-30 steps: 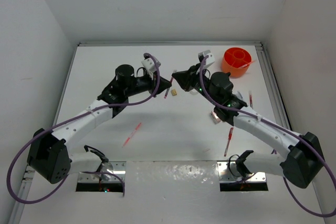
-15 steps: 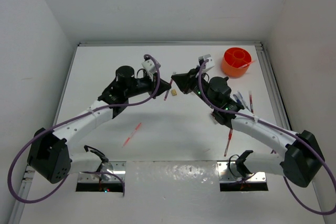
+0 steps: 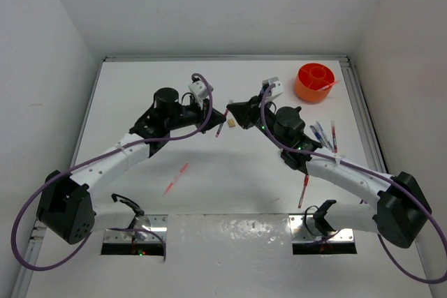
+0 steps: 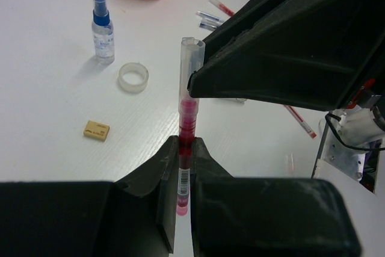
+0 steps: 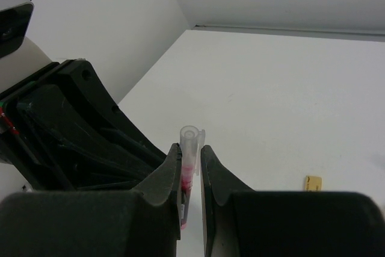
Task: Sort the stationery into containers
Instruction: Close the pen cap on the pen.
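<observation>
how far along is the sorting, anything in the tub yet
Barely begun: one pen shows inside the orange tub. In hand, the left gripper clamps a pink pen while the right gripper flanks its upper end, grip unclear. Left to sort: tan eraser, tape ring, spray bottle, a red pen and more pens at the right.

My white table (image 3: 140,88) carries the orange tub (image 3: 314,82) at its far right. On it too are a tan eraser (image 4: 96,130), tape ring (image 4: 133,77), blue-capped bottle (image 4: 103,31), pink pen (image 3: 176,178), red pens (image 3: 304,190) and, seemingly, blue pens (image 3: 318,130) at right.
</observation>
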Motion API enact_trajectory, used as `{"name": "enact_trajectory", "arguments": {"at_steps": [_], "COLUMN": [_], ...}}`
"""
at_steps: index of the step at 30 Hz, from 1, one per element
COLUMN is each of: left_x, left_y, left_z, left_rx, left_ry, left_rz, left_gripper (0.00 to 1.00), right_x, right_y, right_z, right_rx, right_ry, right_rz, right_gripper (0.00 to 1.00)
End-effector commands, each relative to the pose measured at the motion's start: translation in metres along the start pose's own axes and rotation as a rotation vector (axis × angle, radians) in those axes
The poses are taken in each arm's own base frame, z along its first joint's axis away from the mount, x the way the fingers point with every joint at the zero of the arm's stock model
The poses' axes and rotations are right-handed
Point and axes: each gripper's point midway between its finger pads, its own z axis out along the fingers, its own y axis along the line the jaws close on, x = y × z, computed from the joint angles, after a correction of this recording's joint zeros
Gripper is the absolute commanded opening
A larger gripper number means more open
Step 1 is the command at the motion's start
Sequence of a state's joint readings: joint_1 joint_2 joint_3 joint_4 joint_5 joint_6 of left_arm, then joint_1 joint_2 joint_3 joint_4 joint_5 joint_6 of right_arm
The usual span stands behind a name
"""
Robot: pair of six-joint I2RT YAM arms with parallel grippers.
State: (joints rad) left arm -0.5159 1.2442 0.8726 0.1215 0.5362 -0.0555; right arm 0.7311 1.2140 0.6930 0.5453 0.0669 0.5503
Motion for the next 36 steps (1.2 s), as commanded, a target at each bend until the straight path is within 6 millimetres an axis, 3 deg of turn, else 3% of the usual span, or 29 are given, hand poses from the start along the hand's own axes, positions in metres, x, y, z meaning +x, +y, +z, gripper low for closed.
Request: {"name": "enact_trajectory", "arguments": {"at_steps": [1, 7, 22, 36], "left_x": [-0.092, -0.087, -0.094, -0.106], "left_y": [0.003, 0.001, -0.002, 0.000], "left_z": [-0.012, -0.011, -0.016, -0.021], "left_rx": [-0.032, -0.026, -0.033, -0.051], "left_ry": [-0.286, -0.273, -0.309, -0.387], "left_rz": [0.169, 0.149, 0.152, 0.155], "left_gripper": [0.00, 0.00, 0.00, 0.00], "right_x": [0.090, 0.089, 0.109, 0.141], "right_y": [-0.010, -0.008, -0.002, -0.009], "right_z": [-0.021, -0.018, -0.026, -0.036], "right_rx": [0.009, 0.007, -0.006, 0.006], "right_ry": [0.311, 0.319, 0.360, 0.427], "right_rz": [-0.015, -0.038, -0.034, -0.042], "right_gripper": [0.00, 0.00, 0.00, 0.00]}}
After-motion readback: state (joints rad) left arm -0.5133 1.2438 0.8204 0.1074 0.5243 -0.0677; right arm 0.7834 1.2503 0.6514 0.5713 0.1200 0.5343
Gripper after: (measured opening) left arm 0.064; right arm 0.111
